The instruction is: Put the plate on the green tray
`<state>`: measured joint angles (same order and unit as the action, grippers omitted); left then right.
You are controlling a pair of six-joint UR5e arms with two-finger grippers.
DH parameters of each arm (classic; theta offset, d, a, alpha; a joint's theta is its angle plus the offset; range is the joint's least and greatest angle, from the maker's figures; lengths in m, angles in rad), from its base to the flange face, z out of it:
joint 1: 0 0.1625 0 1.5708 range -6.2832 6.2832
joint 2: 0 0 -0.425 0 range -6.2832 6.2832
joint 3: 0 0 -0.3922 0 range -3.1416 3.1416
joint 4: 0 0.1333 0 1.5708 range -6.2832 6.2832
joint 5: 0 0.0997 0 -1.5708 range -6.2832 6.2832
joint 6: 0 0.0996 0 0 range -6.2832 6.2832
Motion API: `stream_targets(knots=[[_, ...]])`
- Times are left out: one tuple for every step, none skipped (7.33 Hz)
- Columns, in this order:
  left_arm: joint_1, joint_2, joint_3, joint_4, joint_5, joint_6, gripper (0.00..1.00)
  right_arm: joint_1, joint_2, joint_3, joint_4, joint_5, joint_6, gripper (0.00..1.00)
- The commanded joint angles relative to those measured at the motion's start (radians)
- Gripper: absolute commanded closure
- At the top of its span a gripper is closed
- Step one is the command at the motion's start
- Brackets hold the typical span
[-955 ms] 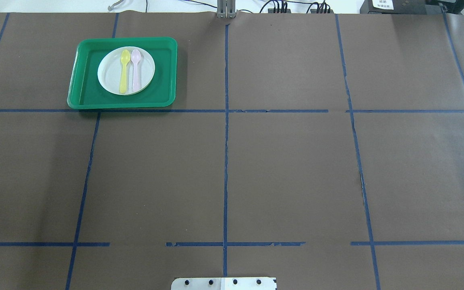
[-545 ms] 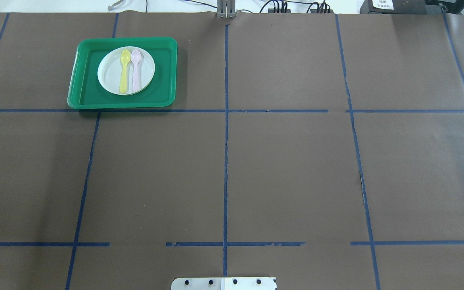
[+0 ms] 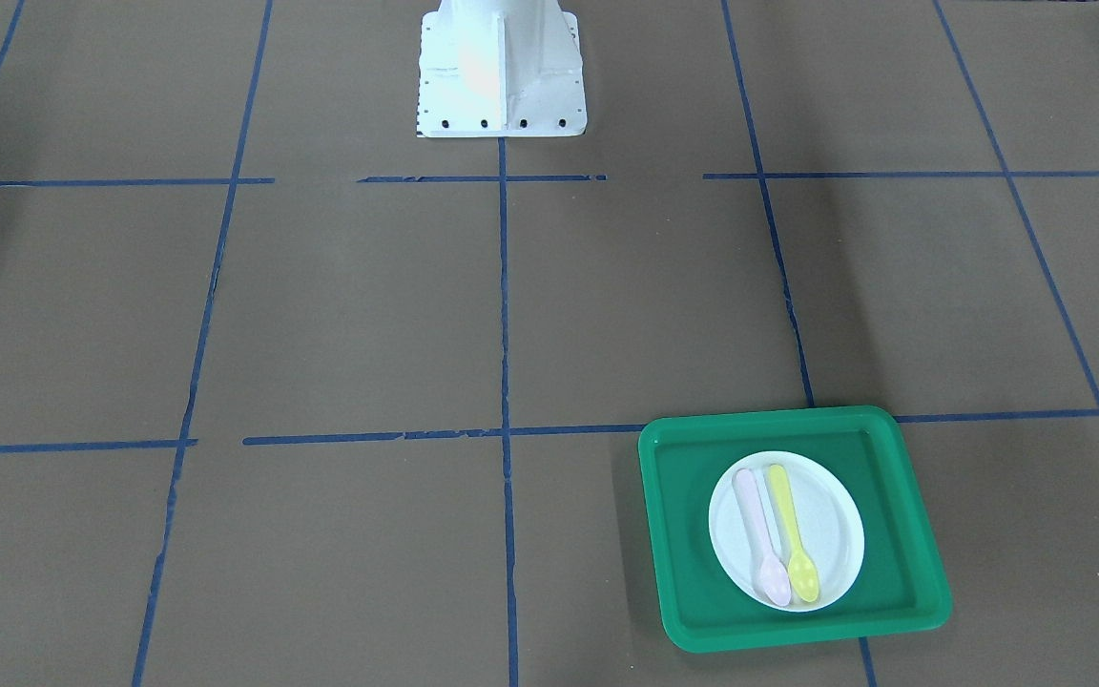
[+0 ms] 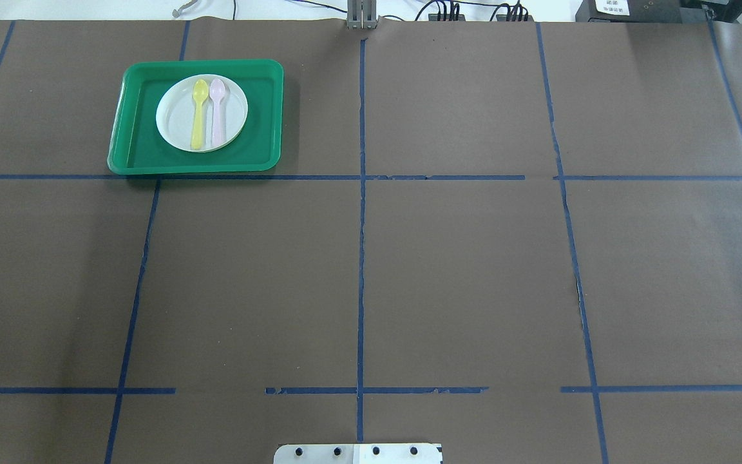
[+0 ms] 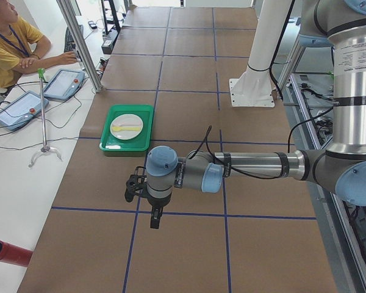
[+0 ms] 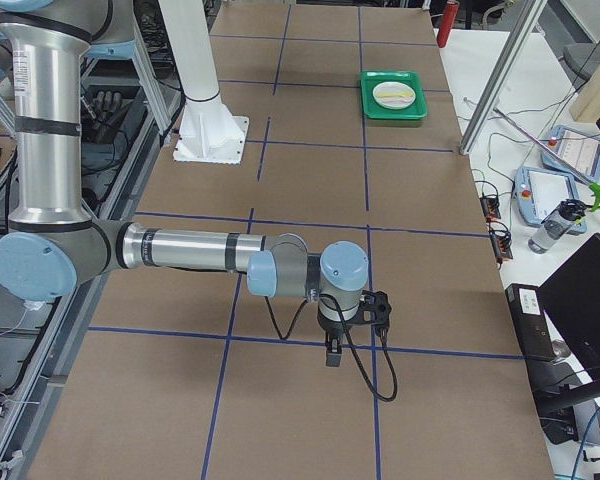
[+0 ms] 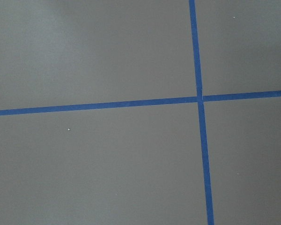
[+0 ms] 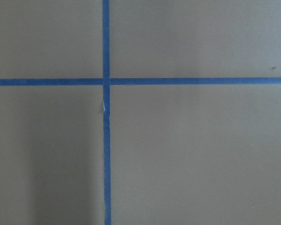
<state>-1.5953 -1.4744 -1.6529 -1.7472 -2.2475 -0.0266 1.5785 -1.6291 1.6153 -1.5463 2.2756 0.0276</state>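
Observation:
The white plate (image 4: 174, 121) lies inside the green tray (image 4: 139, 160) at the table's far left, with a yellow spoon (image 4: 198, 122) and a pink spoon (image 4: 218, 116) on it. The plate (image 3: 836, 525) and tray (image 3: 693, 592) also show in the front-facing view. My left gripper (image 5: 154, 220) hangs over the table far from the tray (image 5: 110, 146), seen only in the exterior left view. My right gripper (image 6: 332, 355) hangs over the other end, seen only in the exterior right view. I cannot tell whether either is open or shut. Both wrist views show only brown paper and blue tape.
The robot's white base (image 3: 500, 76) stands at the table's near middle edge. A seated operator (image 5: 12, 49) and tablets (image 5: 62, 84) are beyond the far side. A metal post (image 5: 79, 43) stands near the tray. Blue tape lines cross the brown table cover.

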Motion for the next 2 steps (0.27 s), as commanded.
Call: stream_targets(knots=[[0.000,0.000,-0.004,0.000,-0.001,0.001,0.00,0.000,0.000,0.000,0.000,-0.001,0.000,0.00],[0.000,0.000,-0.004,0.000,-0.003,0.001,0.00,0.000,0.000,0.000,0.000,-0.001,0.000,0.00]])
